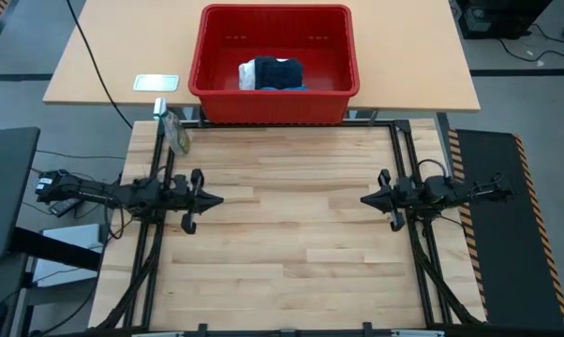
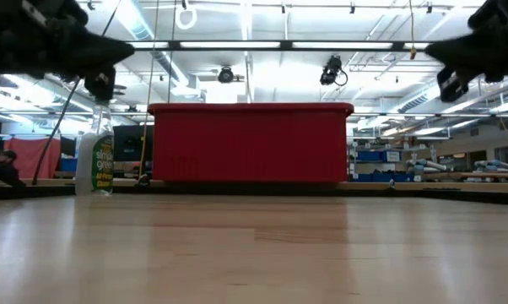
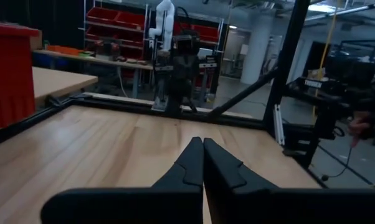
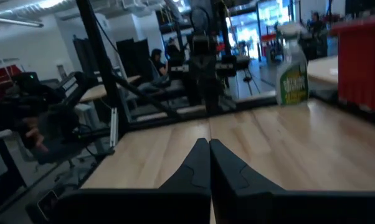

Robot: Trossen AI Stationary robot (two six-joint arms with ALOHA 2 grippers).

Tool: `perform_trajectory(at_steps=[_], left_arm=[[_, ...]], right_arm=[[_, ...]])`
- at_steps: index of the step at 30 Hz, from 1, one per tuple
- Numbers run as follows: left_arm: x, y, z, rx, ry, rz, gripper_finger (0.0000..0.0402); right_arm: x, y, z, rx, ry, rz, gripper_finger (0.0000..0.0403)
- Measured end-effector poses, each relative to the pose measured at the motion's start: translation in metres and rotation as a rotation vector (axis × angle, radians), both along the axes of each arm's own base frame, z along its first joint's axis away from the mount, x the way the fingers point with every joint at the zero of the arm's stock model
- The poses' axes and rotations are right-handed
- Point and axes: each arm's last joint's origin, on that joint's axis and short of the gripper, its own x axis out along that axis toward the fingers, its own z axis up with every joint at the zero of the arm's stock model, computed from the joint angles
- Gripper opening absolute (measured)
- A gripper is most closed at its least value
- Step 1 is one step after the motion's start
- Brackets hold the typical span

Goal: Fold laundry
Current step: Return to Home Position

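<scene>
The laundry (image 1: 274,75) lies in a compact pile inside the red basket (image 1: 207,56), dark navy on top with white and bright blue showing at its edges, so the job looks not yet begun. Well short of the basket, the left pincer (image 1: 217,199) and right pincer (image 1: 364,199) face each other above the table (image 1: 282,262). Both are clenched on nothing, which I'd judge to be a resting pose.

One camera looks straight down on the table (image 1: 291,243), another level across it, both catching the red basket (image 1: 273,108).
</scene>
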Motion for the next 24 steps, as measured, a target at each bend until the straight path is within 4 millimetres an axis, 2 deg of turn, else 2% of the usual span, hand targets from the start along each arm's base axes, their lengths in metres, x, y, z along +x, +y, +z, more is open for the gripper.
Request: perform_trajectory(at_steps=[5,7,24], left_arm=[[-0.005,0.001,-0.015,0.01,0.023,0.0,0.0006],[-0.005,0.001,-0.017,0.013,0.051,0.0,0.0006],[-0.004,0.001,-0.018,-0.053,0.054,-0.002,0.0007]], right_arm=[[0.004,0.001,-0.016,0.055,0.016,0.003,0.0001],[0.004,0.001,-0.016,0.055,0.013,0.003,0.0001],[0.005,-0.001,-0.017,-0.009,0.025,-0.008,0.0031]])
